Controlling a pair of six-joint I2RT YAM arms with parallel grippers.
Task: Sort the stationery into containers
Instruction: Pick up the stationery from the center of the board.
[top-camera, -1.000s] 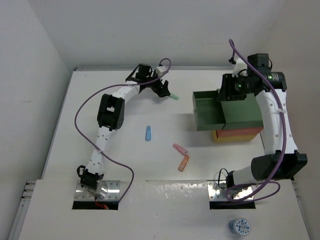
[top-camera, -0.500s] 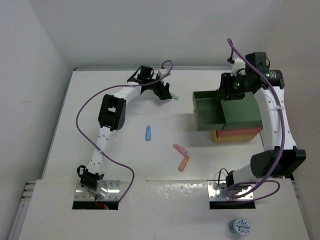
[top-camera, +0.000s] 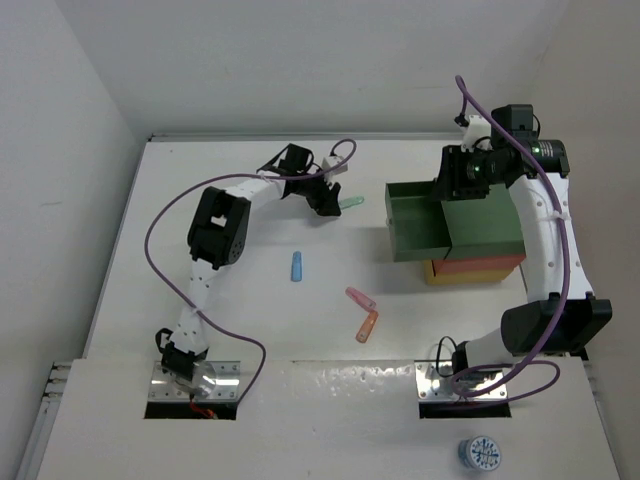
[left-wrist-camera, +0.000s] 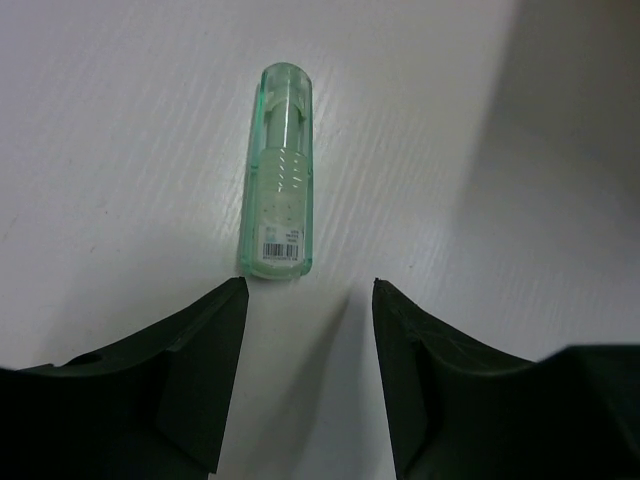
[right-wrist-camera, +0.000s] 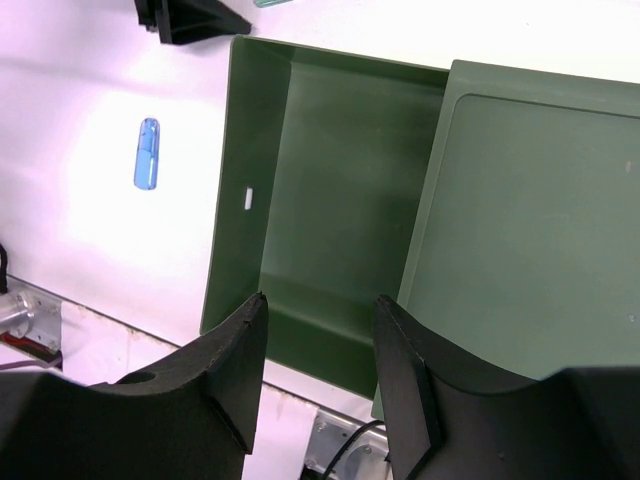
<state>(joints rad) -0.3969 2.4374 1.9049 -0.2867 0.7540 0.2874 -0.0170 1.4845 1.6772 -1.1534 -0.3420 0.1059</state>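
A mint green marker (left-wrist-camera: 282, 185) lies flat on the white table, its labelled end just beyond my left gripper's (left-wrist-camera: 310, 290) fingertips. That gripper is open with only bare table between its jaws. From above, the left gripper (top-camera: 325, 200) sits just left of the mint marker (top-camera: 350, 203). The right gripper (right-wrist-camera: 320, 300) hangs open over the green tray (right-wrist-camera: 340, 190), holding nothing. The green tray (top-camera: 415, 225) juts left from the stack, above the red-orange tray (top-camera: 480, 264) and the yellow tray (top-camera: 470, 276). Blue (top-camera: 297, 266), pink (top-camera: 359, 298) and orange (top-camera: 368, 326) markers lie mid-table.
A small white scrap (right-wrist-camera: 247, 197) shows on the green tray's left wall. The blue marker (right-wrist-camera: 146, 153) is visible left of the tray. A round blue-and-white object (top-camera: 480, 454) sits off the table's near edge. Walls close in behind and on both sides.
The left gripper has slid slightly right and toward the near side, and its jaws have narrowed. The mint marker has shifted a little with it. The right arm is still.
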